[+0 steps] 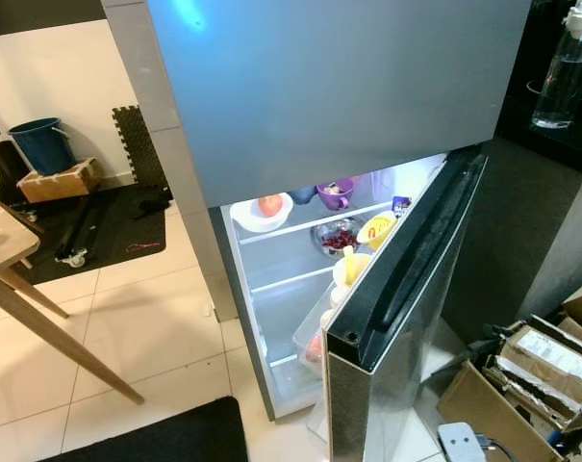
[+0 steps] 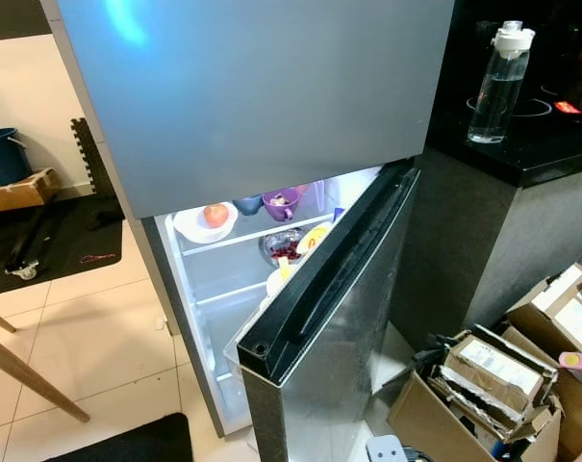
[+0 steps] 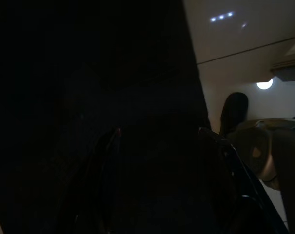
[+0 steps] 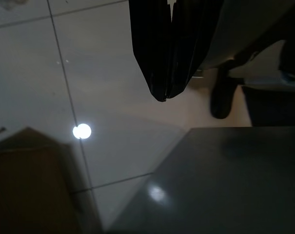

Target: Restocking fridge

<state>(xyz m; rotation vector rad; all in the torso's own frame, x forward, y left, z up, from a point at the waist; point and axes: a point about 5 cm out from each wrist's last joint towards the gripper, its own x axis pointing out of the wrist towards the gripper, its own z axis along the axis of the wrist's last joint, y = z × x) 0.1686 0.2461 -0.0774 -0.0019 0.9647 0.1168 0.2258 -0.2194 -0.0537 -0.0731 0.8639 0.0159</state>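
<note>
Left to right: my left pincer (image 3: 159, 185) hangs in shadow, and I cannot tell how its fingers are set. The fridge (image 1: 310, 106) stands ahead with its lower door (image 1: 406, 289) swung open; a white bowl (image 1: 260, 214) and purple cup (image 1: 335, 195) sit on its top shelf. My right pincer (image 4: 167, 73) hangs over the tiled floor (image 4: 103, 73), clenched, grasping nothing.

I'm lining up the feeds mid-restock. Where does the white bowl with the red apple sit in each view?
Left eye view: white bowl on the fridge's top shelf, at its left end, apple inside.
Right eye view: same bowl, left end of the top shelf.
Left wrist view: too dark to make it out.
Right wrist view: floor tiles, not the bowl.
Shared landmark: the purple cup further right on that shelf.
</note>
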